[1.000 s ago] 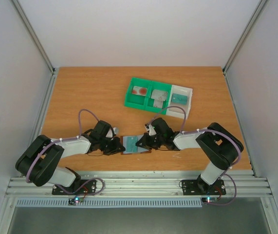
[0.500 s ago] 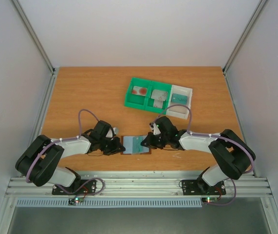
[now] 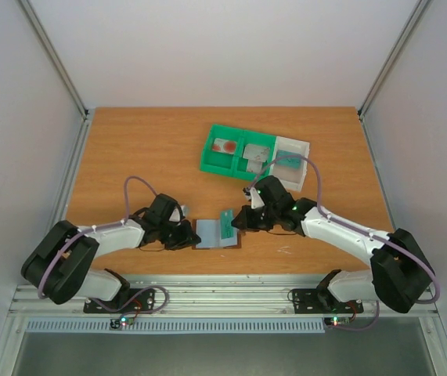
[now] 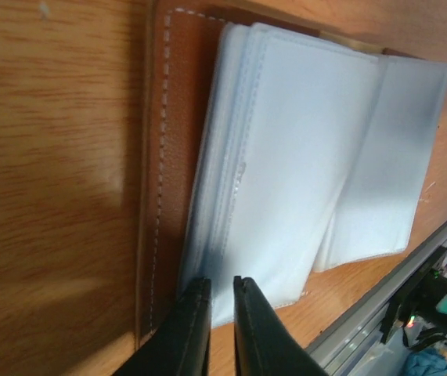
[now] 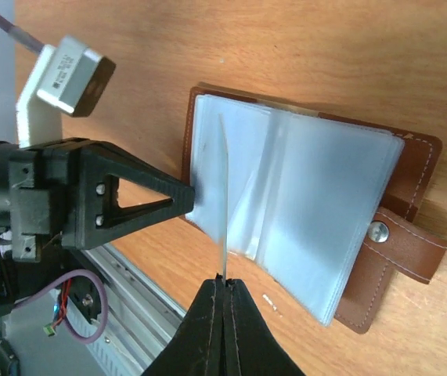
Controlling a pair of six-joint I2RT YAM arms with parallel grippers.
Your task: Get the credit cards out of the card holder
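The card holder (image 3: pixel 211 233) lies open and flat on the wooden counter (image 3: pixel 145 157), close to the near edge and about midway along it, between the two arms. Its brown leather cover faces down and its stack of clear sleeves (image 5: pixel 317 204) fans upward. The strap tab (image 5: pixel 411 247) with its metal snap stud (image 5: pixel 377 230) sticks out from the cover edge on the right arm's side.

The right gripper (image 5: pixel 225 280) has its jaws pressed together on a teal credit card (image 3: pixel 227 219). The right wrist view shows this card edge-on as a thin line standing over the sleeves. In the top view it hangs tilted above the right half of the holder, and whether its far end is in a sleeve I cannot tell.

The left gripper (image 4: pixel 217 283) sits low at the holder's left edge. Its jaws are almost together, with only a narrow dark slit between them, and the tips rest at the corner where the sleeves meet the stitched leather. Whether they pinch a sleeve edge or merely rest there I cannot tell.

A green-and-white compartment tray (image 3: pixel 221 169) stands farther back, right of the middle and well apart from the holder. It has cards in its three compartments: a red-marked card (image 3: pixel 225 145) on the left, two grey cards (image 3: pixel 253 157) in the middle and a teal card (image 3: pixel 290 159) in the white end.
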